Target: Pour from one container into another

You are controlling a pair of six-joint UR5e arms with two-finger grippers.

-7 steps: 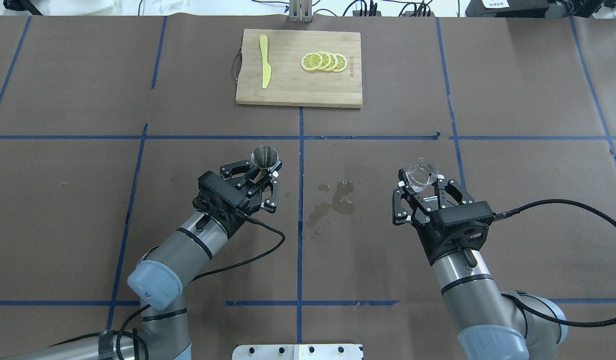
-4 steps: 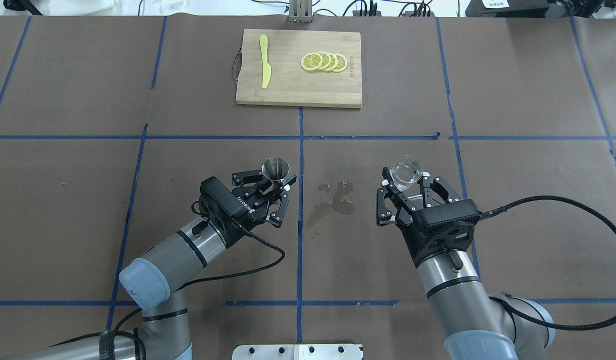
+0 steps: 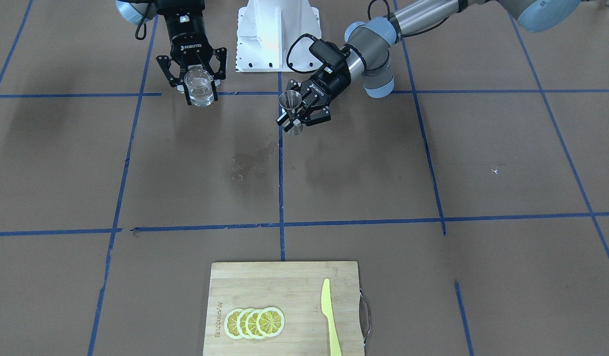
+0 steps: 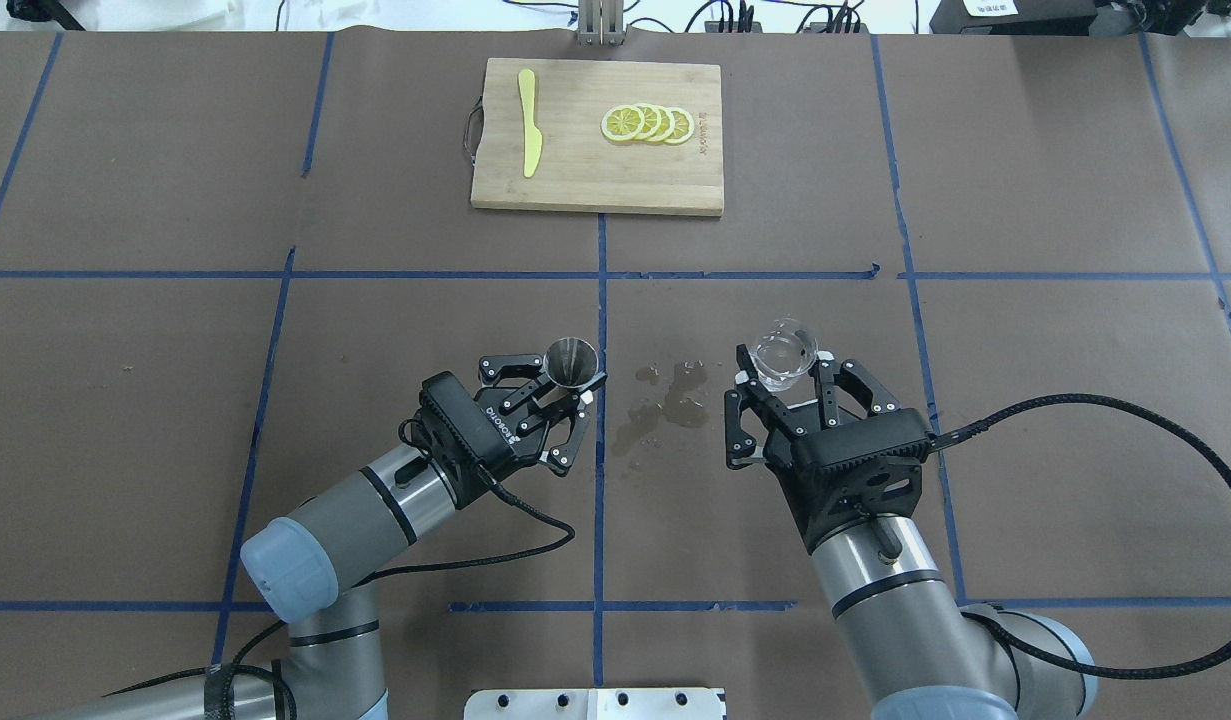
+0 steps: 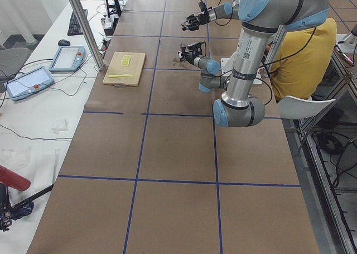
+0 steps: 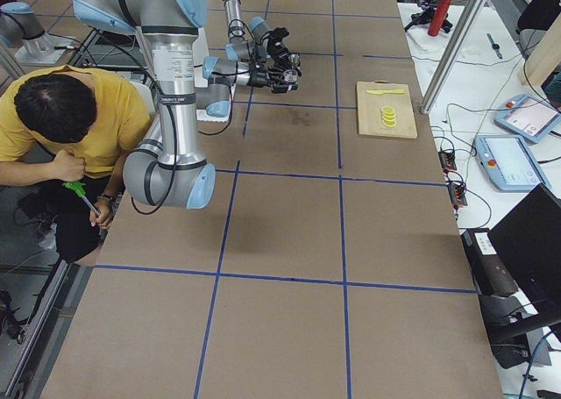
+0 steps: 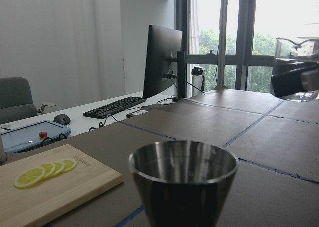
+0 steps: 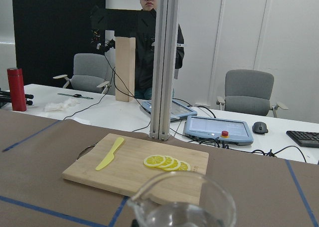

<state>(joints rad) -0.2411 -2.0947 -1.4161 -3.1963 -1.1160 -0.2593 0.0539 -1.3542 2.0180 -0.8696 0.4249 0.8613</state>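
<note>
- Glass measuring cup (image 4: 781, 356): we see it upright with clear liquid inside, clamped in the right gripper (image 4: 781, 370), above the table (image 4: 125, 400), right of the centre line.
- Steel jigger (image 4: 571, 360): upright, pinched at its waist by the left gripper (image 4: 575, 385), just left of that line.
- We find both vessels apart, a wet patch (image 4: 665, 395) on the paper between them.
- Far side: cutting board (image 4: 595, 170) bearing lemon slices (image 4: 647, 124) and yellow knife (image 4: 528, 122).
</note>
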